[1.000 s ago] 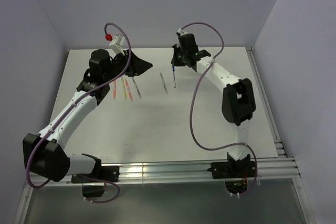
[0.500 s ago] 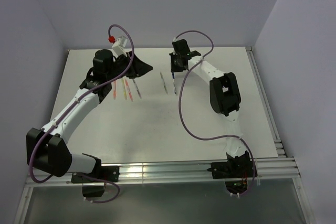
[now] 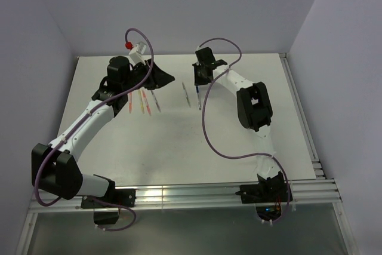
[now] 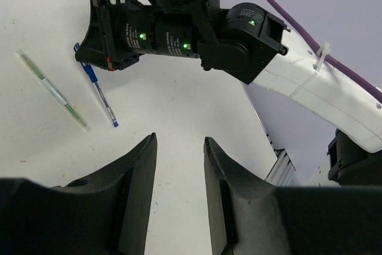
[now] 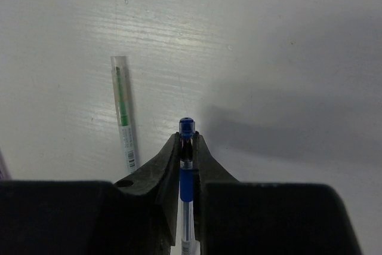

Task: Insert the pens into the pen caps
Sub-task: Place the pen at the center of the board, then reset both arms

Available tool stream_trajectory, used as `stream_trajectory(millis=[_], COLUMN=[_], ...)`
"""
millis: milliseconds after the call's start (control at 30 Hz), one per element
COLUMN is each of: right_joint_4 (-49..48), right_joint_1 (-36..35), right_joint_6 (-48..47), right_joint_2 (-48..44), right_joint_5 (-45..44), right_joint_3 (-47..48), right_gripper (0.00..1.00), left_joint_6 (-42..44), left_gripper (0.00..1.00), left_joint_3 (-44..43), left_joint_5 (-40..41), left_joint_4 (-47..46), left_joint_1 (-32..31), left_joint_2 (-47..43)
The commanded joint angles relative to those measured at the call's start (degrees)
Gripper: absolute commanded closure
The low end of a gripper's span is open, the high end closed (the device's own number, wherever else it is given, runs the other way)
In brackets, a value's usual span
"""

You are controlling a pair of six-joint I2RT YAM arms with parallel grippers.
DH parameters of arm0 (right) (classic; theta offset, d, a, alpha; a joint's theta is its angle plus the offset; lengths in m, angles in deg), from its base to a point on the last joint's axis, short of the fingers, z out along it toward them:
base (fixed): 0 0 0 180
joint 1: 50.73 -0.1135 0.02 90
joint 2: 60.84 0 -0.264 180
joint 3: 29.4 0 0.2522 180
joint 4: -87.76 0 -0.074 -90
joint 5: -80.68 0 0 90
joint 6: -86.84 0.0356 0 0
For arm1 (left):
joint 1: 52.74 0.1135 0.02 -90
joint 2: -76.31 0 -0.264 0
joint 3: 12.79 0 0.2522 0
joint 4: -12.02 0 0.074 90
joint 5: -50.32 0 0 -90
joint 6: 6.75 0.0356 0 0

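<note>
Blue pen [image 5: 185,192] is held by the right gripper just over the table [image 3: 239,135], far centre, pointing roughly toward the arms. Right gripper [image 5: 187,143] is lowered over its far end. Jaws are set narrow, one finger close on each side of the barrel. The pen's dark blue end is seen poking out just past the fingertips. The fingers press on the pen.

Green pen [image 5: 123,111] is laid on the table just left of the blue pen, near it but apart, almost parallel. It is touched by nothing.

Left gripper [image 4: 178,147] is held above the table to the left of the green pen, facing the right gripper. Jaws are parted, with nothing between them and only bare table seen through the gap.

More pens are laid out in a row further left, by the left arm's wrist: orange pen, yellow pen [image 3: 141,102], pink pen, grey pen [image 3: 156,102]. All are flat on the table, close together, and none is gripped.

Loose pen caps are too small to be made out in the top view.
</note>
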Motion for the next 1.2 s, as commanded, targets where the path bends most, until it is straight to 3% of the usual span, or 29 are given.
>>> stream_trajectory(millis=[0,267,533,900,967,1100,1167], right_joint_4=[-0.83,-1.44,-1.27,-1.88,-3.54,-6.97,-7.42], right_joint_1=[-0.27,-0.27,-0.27,-0.27,-0.27,-0.1,0.17], right_joint_6=[0.16,0.07,-0.01,0.51,1.47,4.37,6.21], right_joint_2=[0.23,-0.82,-2.57,-16.19,-22.14,-33.38,-37.1], right_joint_5=[-0.22,0.04,-0.13,-3.3,-3.47,-3.65,-3.04], right_joint_3=[-1.09,-2.58,-2.67,-6.97,-10.56,-18.3,-21.55], right_gripper=[0.87,0.73,0.68,0.61,0.55,0.25,0.21], left_joint_6=[-0.14,-0.41,-0.5,0.12,0.82,3.01,3.72], left_gripper=[0.59,0.59,0.59,0.59,0.59,0.59,0.59], left_joint_3=[-2.47,-2.55,-2.46,-2.99,-3.78,-5.01,-5.36], left_joint_5=[-1.74,-2.1,-2.18,-2.1,-1.49,-0.34,0.45], left_joint_4=[-1.29,-1.47,-1.64,-0.68,0.37,4.15,5.03], left_joint_1=[0.23,0.23,0.23,0.23,0.32,0.32,0.32], left_joint_2=[0.05,0.06,0.05,-0.03,-0.21,-1.17,-1.7])
